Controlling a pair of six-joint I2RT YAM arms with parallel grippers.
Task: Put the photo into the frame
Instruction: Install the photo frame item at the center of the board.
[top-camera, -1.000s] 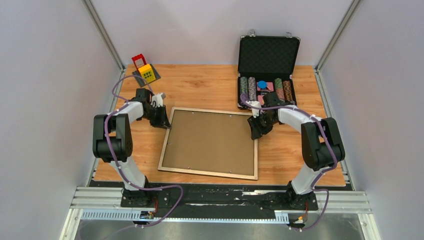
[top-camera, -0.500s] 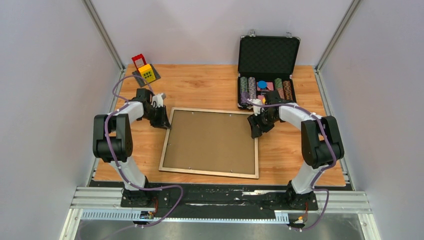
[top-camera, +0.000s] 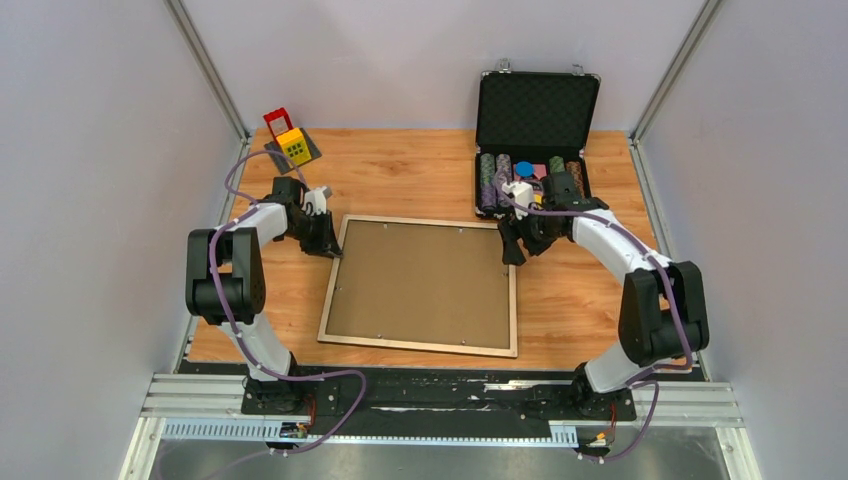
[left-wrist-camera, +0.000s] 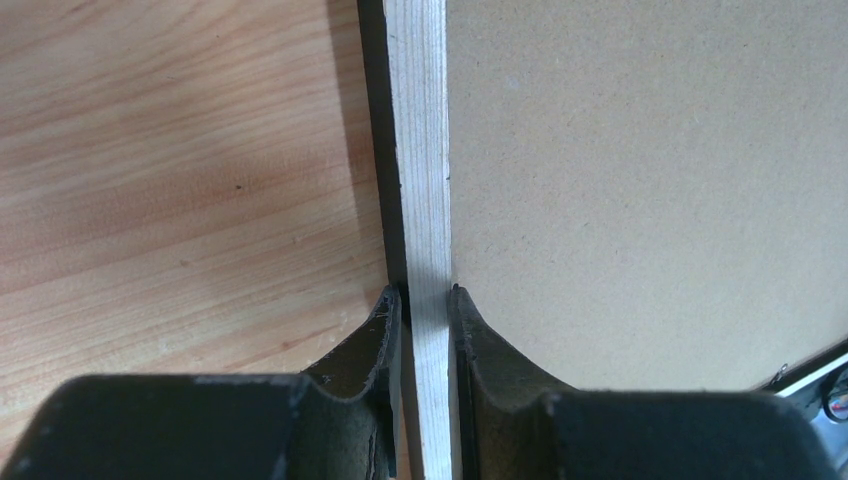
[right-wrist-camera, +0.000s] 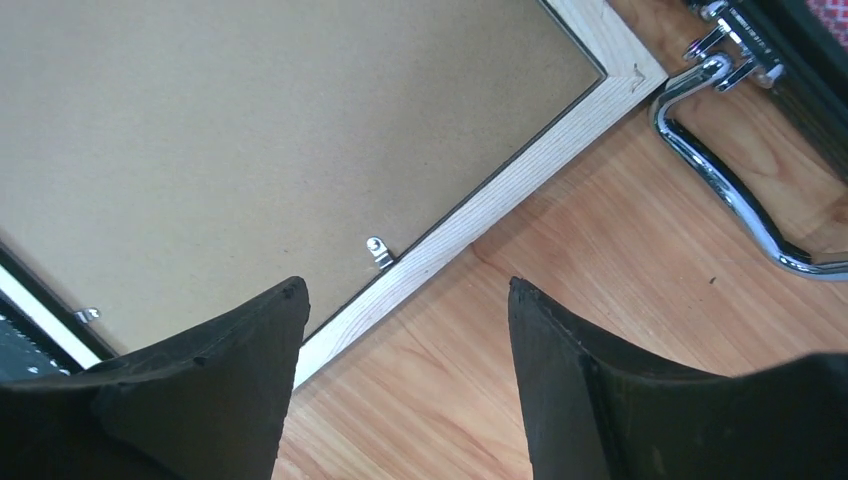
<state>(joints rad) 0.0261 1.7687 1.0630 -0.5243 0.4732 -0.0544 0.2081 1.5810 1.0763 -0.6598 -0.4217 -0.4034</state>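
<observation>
The frame (top-camera: 338, 258) lies flat in the middle of the table, pale wood rails up, with the plain brown backing board (top-camera: 420, 280) filling it. The photo is hidden. My left gripper (top-camera: 328, 238) is shut on the frame's left rail (left-wrist-camera: 425, 200) near its far corner; one finger sits outside the rail, the other on the board side. My right gripper (top-camera: 512, 250) is open and empty, raised above the frame's right rail (right-wrist-camera: 480, 215) near the far right corner. A small metal clip (right-wrist-camera: 378, 251) shows on the board by that rail.
An open black chip case (top-camera: 535, 140) with rows of chips stands at the back right; its chrome handle (right-wrist-camera: 740, 195) lies close to the frame's corner. A red and yellow toy block (top-camera: 288, 138) sits on a grey plate at the back left.
My right gripper has lifted off the frame's right rail and drawn back toward the chip case, jaws open. The left gripper and the frame have stayed put.
</observation>
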